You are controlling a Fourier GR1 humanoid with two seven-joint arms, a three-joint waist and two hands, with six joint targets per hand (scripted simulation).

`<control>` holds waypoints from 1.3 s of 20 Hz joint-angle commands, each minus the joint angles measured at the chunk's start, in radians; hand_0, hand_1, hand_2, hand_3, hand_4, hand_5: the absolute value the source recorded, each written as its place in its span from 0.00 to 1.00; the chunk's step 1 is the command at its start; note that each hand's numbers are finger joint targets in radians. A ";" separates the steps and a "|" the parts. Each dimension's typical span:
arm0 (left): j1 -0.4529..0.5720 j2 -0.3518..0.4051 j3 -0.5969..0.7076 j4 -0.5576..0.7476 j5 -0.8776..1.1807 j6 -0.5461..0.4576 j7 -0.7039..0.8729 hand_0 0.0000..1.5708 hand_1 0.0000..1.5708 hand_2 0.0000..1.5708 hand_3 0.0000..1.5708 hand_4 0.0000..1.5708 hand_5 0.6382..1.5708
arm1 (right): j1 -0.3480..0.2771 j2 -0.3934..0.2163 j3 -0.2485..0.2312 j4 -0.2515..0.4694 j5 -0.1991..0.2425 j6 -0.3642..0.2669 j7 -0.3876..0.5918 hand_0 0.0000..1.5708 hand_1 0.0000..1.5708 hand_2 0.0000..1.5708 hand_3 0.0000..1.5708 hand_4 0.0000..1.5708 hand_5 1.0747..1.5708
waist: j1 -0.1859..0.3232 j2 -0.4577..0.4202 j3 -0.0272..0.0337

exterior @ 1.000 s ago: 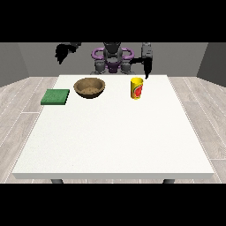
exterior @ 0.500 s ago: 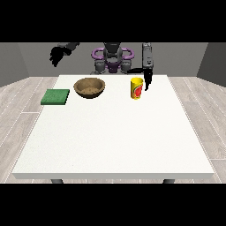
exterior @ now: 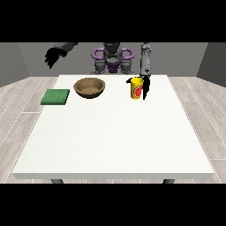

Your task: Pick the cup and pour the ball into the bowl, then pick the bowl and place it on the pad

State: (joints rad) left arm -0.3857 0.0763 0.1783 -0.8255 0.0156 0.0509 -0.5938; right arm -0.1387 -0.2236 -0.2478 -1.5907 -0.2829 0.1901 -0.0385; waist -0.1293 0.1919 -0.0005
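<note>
Two hands in view, only one placed to matter. The cup [exterior: 137, 88], yellow with a red mark, stands upright on the white surface [exterior: 114, 132], its long axis vertical. The hand at the view's right [exterior: 146, 87] hangs just beside it, on the side away from the bowl [exterior: 89, 87]; whether it touches the cup, or how its fingers lie, cannot be told. The hand at the view's left [exterior: 54, 56] is raised well apart from everything, fingers hanging relaxed, holding nothing. The green pad [exterior: 55, 96] lies to the view's left of the bowl. The ball is not visible. Grasp looks to be the step in hand.
</note>
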 commanded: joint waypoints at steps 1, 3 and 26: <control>-0.080 0.015 0.053 0.129 -0.005 0.069 -0.085 0.44 0.44 0.41 0.00 0.64 0.98 | -0.052 -0.019 -0.013 -0.042 -0.028 0.011 0.004 0.00 0.00 0.00 0.00 0.43 1.00 | -0.051 0.075 -0.0004; -0.056 0.029 0.017 0.135 -0.076 0.131 -0.136 0.73 0.73 1.00 1.00 0.83 0.90 | -0.054 -0.033 -0.024 -0.046 -0.054 0.026 0.025 0.00 0.00 0.00 0.08 0.41 0.99 | -0.060 0.075 -0.0004; -0.291 0.006 -0.497 0.276 -0.857 0.632 0.598 0.86 0.86 1.00 1.00 0.92 0.97 | -0.022 -0.175 -0.146 0.305 -0.130 0.147 0.105 0.00 0.00 0.00 0.05 0.43 0.98 | 0.010 -0.274 0.0067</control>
State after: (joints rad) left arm -0.6361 0.1158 -0.2024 -0.6005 -0.6659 0.6250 -0.1733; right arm -0.1793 -0.3774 -0.3748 -1.3549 -0.4042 0.3095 0.0643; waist -0.1364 -0.0205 0.0065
